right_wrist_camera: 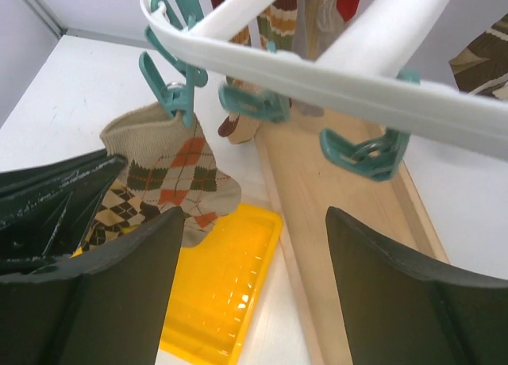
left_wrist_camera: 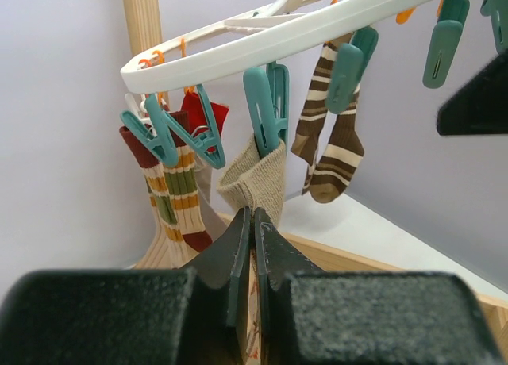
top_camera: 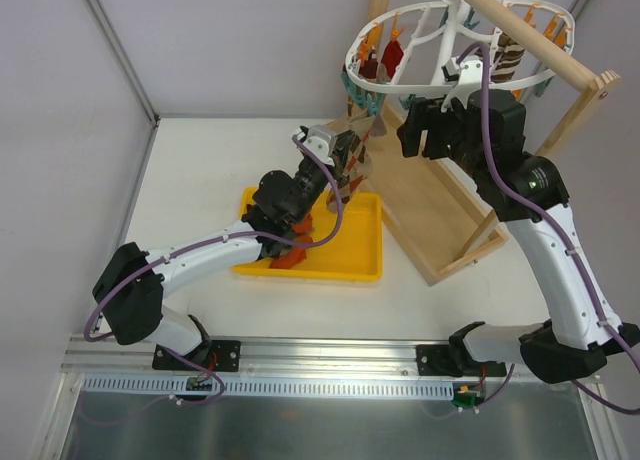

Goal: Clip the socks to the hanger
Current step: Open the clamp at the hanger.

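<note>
The white hanger ring (top_camera: 362, 42) hangs from a wooden rod, with teal and orange clothespins and several socks clipped to it. My left gripper (top_camera: 347, 166) is raised below the ring's near-left edge and is shut on a beige argyle sock (left_wrist_camera: 255, 177). In the left wrist view the gripper (left_wrist_camera: 254, 222) pinches the sock just below its cuff, and the cuff sits in a teal clothespin (left_wrist_camera: 266, 103). The right wrist view shows the same sock (right_wrist_camera: 171, 182) hanging from that clothespin (right_wrist_camera: 171, 95). My right gripper (top_camera: 425, 130) is open and empty beside the ring; its wrist view (right_wrist_camera: 250, 222) looks under the rim.
A yellow tray (top_camera: 350, 260) lies under my left arm with orange-red socks (top_camera: 292, 255) in it. The wooden stand's base (top_camera: 430, 205) and slanted rod (top_camera: 525, 30) lie right of the tray. Striped socks (left_wrist_camera: 329, 151) and other socks (left_wrist_camera: 171, 190) hang nearby.
</note>
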Controlling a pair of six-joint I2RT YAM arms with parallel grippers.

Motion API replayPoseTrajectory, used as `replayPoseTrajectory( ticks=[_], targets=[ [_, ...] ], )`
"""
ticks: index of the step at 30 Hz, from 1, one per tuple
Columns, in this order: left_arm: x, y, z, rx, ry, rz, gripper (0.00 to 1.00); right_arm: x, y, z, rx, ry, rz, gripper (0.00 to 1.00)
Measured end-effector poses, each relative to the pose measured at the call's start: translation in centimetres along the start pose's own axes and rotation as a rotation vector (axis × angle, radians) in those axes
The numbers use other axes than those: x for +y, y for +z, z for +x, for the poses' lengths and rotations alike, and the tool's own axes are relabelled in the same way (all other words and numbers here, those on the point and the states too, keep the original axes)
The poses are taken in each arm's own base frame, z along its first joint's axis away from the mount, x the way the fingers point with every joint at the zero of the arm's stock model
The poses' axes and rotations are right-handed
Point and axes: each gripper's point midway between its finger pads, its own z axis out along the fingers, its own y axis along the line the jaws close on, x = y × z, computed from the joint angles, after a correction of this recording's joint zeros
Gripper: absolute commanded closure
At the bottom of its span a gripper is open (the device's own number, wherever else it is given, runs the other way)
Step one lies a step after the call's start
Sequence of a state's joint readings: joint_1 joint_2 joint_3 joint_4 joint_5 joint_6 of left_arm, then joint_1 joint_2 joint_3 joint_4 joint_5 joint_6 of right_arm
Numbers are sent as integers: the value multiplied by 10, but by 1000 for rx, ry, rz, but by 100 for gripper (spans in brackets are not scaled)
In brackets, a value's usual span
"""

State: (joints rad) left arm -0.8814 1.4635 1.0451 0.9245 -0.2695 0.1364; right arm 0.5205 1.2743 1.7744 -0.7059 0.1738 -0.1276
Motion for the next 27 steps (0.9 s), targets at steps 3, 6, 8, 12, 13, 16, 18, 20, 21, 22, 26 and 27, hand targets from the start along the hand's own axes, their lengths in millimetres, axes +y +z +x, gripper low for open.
replayPoseTrajectory(
  ticks=[3,6,8,12,13,16,18,20,21,22,26,27],
  targets=[
    [0,0,1,5,2,1,100,0,8,-8,-31,-8,10,26],
    [3,0,2,7,5,-5,100,1,19,-15,-57,-15,10,27],
    [4,0,2,8,6,-6,100,3,24,-19,-75,-25,6,27],
    [6,1,3,10,9,-11,100,4,35,-28,-109,-56,4,27],
    [8,1,3,10,10,-13,100,5,37,-29,-113,-64,4,28],
    [8,1,3,10,11,-12,100,5,42,-28,-108,-94,5,30],
    [10,1,3,9,12,-13,100,5,45,-27,-108,-113,1,31],
    [10,2,3,9,13,-12,100,6,47,-28,-112,-132,-2,32],
    [12,2,3,9,14,-13,100,6,47,-29,-115,-138,-3,32],
    [12,2,3,8,15,-11,100,6,48,-30,-119,-149,-5,33],
    [15,3,3,6,15,-10,100,6,52,-34,-139,-183,-2,37],
    [16,3,3,6,15,-11,100,6,53,-34,-144,-192,-1,37]
  ],
)
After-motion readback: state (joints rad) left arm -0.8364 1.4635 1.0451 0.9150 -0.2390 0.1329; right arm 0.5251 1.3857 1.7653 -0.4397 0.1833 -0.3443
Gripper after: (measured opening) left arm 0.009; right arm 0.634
